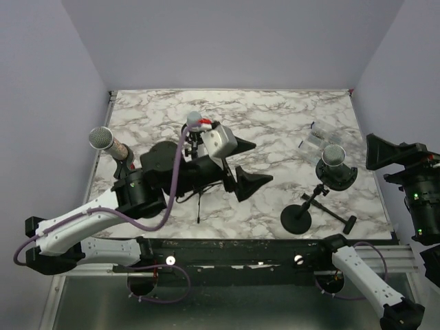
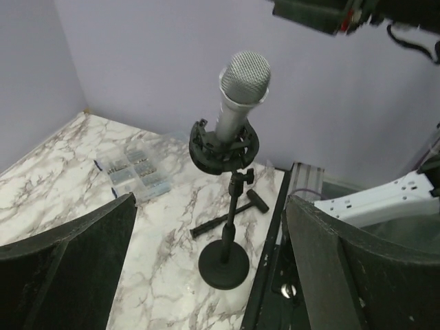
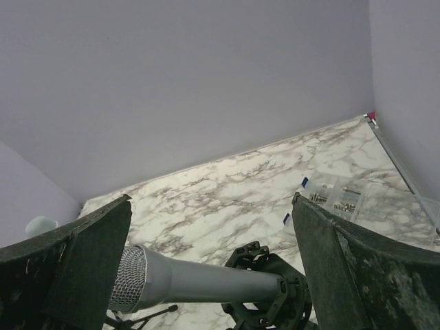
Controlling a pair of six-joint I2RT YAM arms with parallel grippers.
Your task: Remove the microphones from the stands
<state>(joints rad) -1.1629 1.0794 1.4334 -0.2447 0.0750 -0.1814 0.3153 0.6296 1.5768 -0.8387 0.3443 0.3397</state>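
**Top view.** We see the microphone (image 1: 333, 155) standing nearly upright in a black shock mount (image 1: 337, 176) on a round-based stand (image 1: 297, 218). It is close to the near edge of the table (image 1: 275, 110), toward the right corner. A black hammer (image 1: 338, 217) lies just beside the base, and a clear parts box (image 1: 315, 138) sits farther back by the right edge. The left end effector (image 1: 263, 161) hovers over the table's middle, wide and empty, pointing toward the stand. A second microphone (image 1: 102, 139) rises at the left edge. We take the mounted one on the right to be the task's thing, since both wrist cameras face it.

**Left wrist view.** Between the spread fingers (image 2: 69, 268) we see the mesh head on top. The smooth silver barrel passes down through the mount's ring, above a thin stem and a small base. The fingers are well apart from all of it.

**Right wrist view.** The right end effector (image 3: 212, 206) is also wide and holds nothing. The microphone and mount lie low in the frame between its fingers, untouched.

**Handling.** We judge the barrel to be stiff, fairly heavy for its size and slippery, and the mesh head easy to dent. The best hold is probably on the barrel just above the mount, below the mesh. The mount likely holds the barrel by friction, and the stand looks light enough to lift or tip with it. We therefore expect the other end effector to steady the stem or base while the microphone is drawn out along its own axis.
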